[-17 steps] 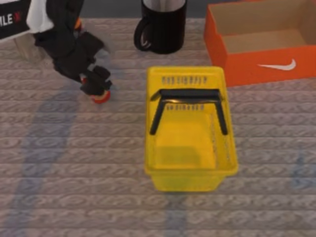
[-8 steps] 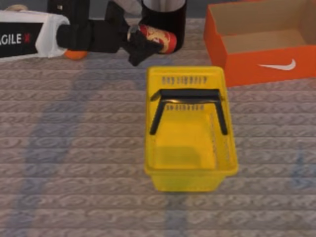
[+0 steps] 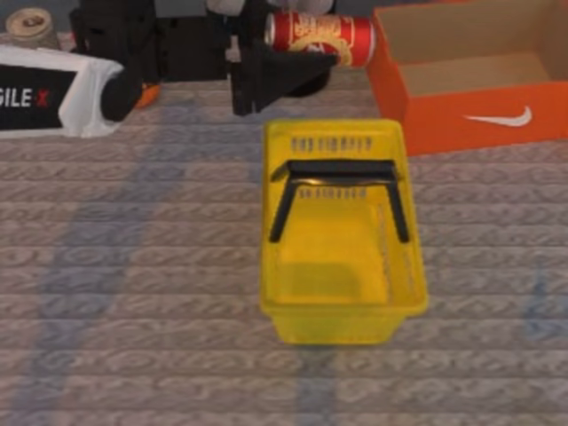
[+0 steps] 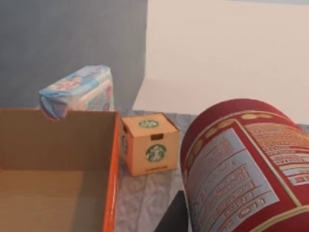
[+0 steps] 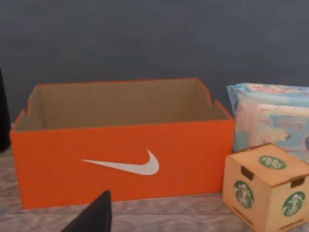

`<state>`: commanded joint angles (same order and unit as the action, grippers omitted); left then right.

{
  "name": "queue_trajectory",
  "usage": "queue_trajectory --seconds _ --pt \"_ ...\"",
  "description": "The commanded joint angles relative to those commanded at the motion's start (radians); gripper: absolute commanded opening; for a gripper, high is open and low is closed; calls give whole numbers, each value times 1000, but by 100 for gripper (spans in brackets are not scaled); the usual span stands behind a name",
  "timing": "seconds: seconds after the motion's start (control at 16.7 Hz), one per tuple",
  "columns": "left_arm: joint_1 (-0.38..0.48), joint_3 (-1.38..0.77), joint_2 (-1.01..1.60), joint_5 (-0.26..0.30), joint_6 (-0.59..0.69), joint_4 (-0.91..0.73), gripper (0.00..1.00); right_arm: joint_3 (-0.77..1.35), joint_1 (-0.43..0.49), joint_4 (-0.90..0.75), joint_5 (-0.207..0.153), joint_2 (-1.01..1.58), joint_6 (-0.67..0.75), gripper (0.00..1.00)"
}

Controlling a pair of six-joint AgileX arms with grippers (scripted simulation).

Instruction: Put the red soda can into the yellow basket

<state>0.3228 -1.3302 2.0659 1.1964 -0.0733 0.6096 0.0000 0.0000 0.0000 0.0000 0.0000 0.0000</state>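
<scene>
One arm works: left pincer [image 3: 297,55] at far edge of surface [image 3: 133,284], pinching the red soda can [image 3: 321,37] w/ can lying on its side, held up off the surface. Can sits just beyond far rim of yellow basket [image 3: 342,315], next to left wall of orange shoebox [image 3: 461,120], not inside either. Basket handles folded across its far half. Left wrist view: can [image 4: 246,164] fills the near side, label text showing; shoebox [image 4: 58,169] open beside it, small brown carton [image 4: 148,150] and a pastel wrapped pack [image 4: 79,94] behind. Right pincer: only a dark tip [image 5: 91,217] in its wrist view, can't tell if spread or pressed together.
</scene>
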Motion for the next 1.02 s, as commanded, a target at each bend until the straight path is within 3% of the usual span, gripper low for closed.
queue_trajectory --seconds 0.24,0.6,1.02 --pt "6 30 -28 69 28 85 0 0 0 0 0 0 0 100" --pt "0 31 -9 70 26 100 0 0 0 0 0 0 0 100" --pt "-17 107 179 72 32 380 0 0 0 0 0 0 0 100"
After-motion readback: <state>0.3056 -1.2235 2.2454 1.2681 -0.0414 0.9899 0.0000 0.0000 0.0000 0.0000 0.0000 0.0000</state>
